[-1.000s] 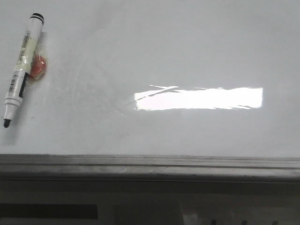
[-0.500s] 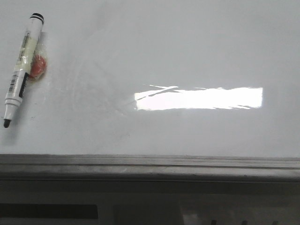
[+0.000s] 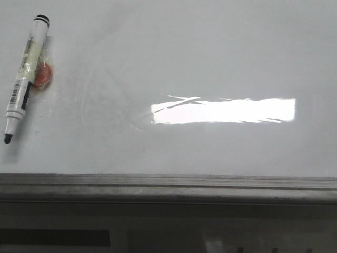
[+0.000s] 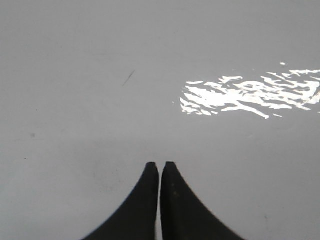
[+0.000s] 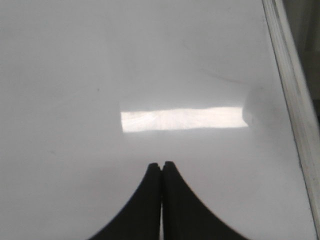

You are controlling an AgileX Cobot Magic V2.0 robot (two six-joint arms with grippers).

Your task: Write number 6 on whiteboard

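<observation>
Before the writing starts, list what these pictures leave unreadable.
- Label print on the marker: too small and blurred in the front view.
- Red-orange blob: partly behind the marker; what it is stays unclear.
- Whiteboard: cut off by the frame edges; glare hides a patch.
- Left claw and right claw: only wrist views show them; arms unseen.

The whiteboard (image 3: 210,58) lies flat under me, glossy white with faint curved smudges and a bright rectangular light reflection (image 3: 224,110) on it. Its grey metal edge rail (image 3: 168,185) runs along the side of the board nearest me, just below that reflection in the front view. No stroke of the number 6 shows on the board; near the reflection the surface is unmarked.
</observation>
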